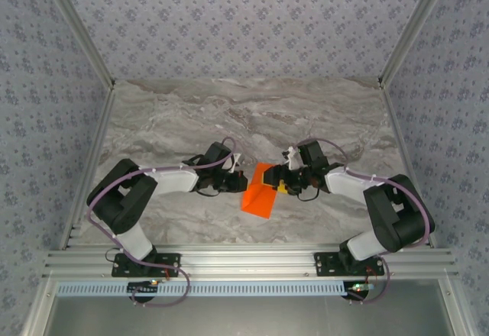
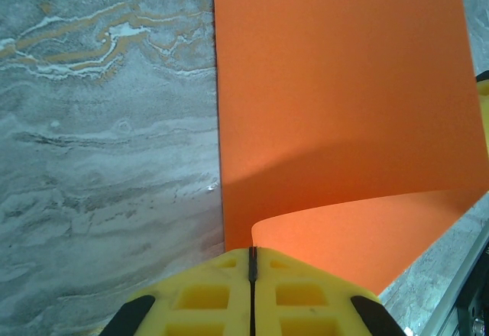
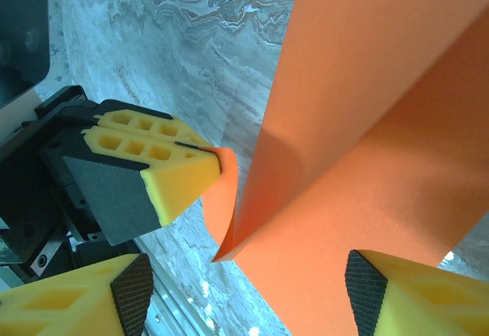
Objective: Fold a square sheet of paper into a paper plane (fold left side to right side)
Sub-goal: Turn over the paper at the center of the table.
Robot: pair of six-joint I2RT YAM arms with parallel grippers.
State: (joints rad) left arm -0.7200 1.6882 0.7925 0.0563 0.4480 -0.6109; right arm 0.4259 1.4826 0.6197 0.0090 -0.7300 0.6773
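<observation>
Left gripper (image 2: pixel 252 258) was clamped tight on a curled-up edge of the square sheet of paper (image 1: pixel 260 195). The right gripper (image 3: pixel 248 282) had its jaws spread wide with the orange sheet between them, not pinching it. The sheet sat on a grey marble-look table (image 1: pixel 229 107), with flowery grey wallpaper on the walls (image 1: pixel 229 15). Count: two arms (left arm (image 1: pixel 164 177), right arm (image 1: pixel 348 182)), two grippers, one sheet.
</observation>
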